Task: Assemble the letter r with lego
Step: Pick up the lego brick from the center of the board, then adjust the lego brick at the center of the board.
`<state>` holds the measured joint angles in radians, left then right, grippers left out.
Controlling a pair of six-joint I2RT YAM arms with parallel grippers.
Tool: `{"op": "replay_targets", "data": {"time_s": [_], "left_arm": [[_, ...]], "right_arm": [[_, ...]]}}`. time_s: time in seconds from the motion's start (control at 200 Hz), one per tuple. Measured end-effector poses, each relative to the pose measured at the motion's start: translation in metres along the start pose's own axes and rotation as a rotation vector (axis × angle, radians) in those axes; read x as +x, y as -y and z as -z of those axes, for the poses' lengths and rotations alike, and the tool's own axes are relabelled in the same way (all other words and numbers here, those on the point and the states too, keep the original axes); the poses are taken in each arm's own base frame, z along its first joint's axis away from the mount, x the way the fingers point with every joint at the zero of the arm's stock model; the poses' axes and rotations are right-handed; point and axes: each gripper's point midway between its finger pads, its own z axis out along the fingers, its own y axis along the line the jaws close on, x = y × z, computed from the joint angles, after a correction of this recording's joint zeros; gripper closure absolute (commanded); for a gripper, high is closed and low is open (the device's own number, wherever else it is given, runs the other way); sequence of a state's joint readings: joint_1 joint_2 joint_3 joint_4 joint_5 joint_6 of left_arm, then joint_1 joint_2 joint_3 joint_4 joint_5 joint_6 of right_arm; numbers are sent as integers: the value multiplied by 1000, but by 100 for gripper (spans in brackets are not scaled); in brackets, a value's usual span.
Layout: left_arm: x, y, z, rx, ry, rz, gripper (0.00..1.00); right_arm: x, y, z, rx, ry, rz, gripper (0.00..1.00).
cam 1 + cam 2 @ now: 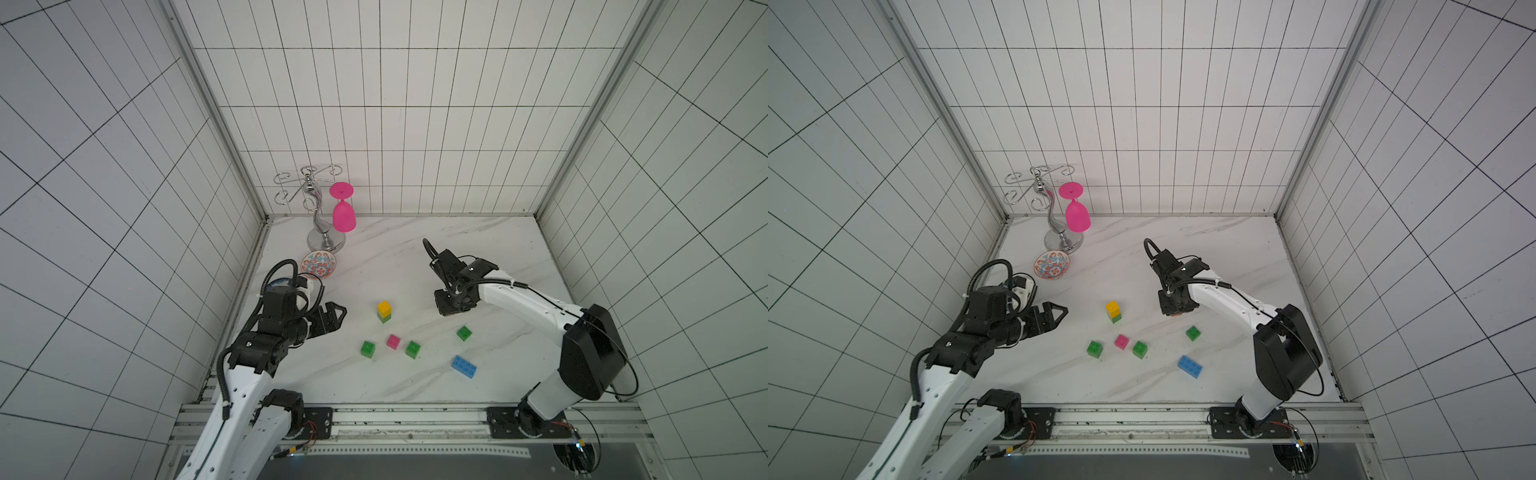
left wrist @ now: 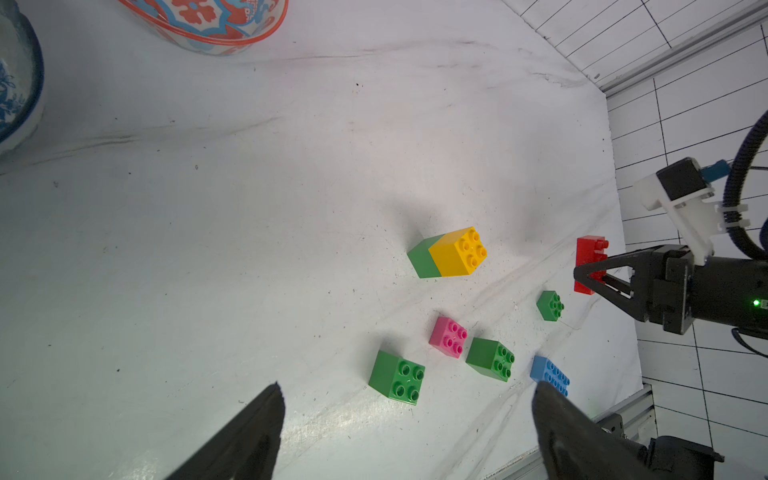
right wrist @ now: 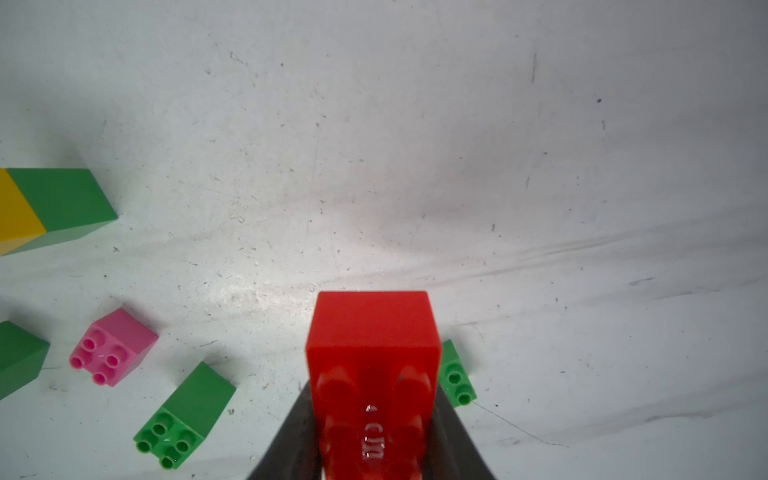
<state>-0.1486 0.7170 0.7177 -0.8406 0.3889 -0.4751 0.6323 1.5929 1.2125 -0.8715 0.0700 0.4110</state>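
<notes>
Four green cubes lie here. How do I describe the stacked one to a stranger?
Start at the silver glass rack, far left on the table. Nearer the front stands the only two-brick stack. The green cube is its base; unlike the three loose green cubes, it carries a yellow cube.

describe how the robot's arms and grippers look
The left arm and right arm have white shells and black joints, with black cables zip-tied along them. The left gripper and right gripper are black, with tapering triangular fingers.

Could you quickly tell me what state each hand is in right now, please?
Left hand: open, holding nothing.
Right hand: closed on the long red studded plastic brick.
</notes>
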Motion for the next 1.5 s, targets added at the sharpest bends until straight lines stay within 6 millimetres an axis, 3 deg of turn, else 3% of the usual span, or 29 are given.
{"op": "replay_targets", "data": {"time_s": [0.335,0.51,0.885,1.069,1.319,1.504], "left_arm": [[0,2,-1,12,-5,-1,7],[2,1,-2,14,-11,1,7],[3,2,-3,20,-17,2,7],[3,2,-3,21,-18,2,7],[3,2,-3,22,-18,2,6],[3,3,-3,22,-17,2,6]], "right_arm": [[38,65,-32,55,-145,-185,100],[42,87,-36,75,-163,-261,100],[63,84,-55,56,-257,-216,100],[71,68,-57,31,-279,-153,100],[85,32,-52,2,-286,-93,100],[87,37,-32,20,-239,-186,100]]}}
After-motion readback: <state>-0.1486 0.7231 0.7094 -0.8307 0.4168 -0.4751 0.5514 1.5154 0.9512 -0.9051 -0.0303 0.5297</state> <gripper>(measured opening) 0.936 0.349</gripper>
